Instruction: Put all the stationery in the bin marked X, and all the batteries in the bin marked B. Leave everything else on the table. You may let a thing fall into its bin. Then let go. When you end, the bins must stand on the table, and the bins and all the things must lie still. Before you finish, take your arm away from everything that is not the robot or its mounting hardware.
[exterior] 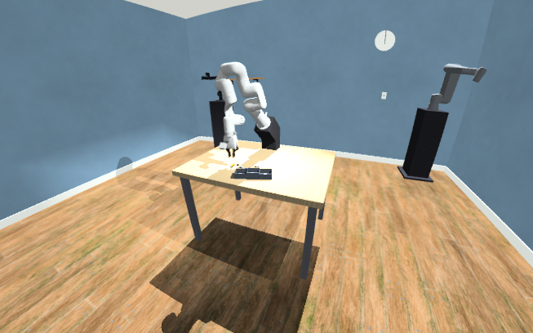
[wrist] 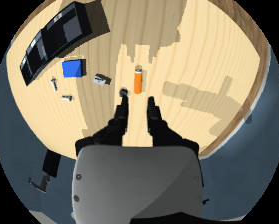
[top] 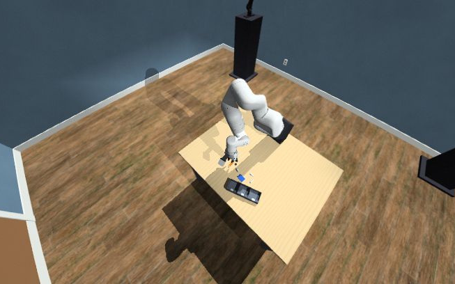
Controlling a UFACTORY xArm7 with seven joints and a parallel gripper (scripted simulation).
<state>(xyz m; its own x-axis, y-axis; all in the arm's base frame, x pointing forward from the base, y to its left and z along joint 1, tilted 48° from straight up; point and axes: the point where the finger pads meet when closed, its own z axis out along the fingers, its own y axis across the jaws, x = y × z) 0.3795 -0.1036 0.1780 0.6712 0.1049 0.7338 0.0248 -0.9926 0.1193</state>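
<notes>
The white arm (top: 234, 116) (exterior: 233, 70) rises from its base, bends over at the top and drops to a gripper (top: 233, 160) (exterior: 231, 155) (wrist: 137, 104) pointing down — its two black fingers stand parted, a narrow gap between them — with nothing held

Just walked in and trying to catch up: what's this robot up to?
The arm's gripper hangs partly open over the table, holding nothing, with an orange cylinder just ahead of its fingertips. Small items lie loose near the joined bins, probably awaiting sorting.
</notes>
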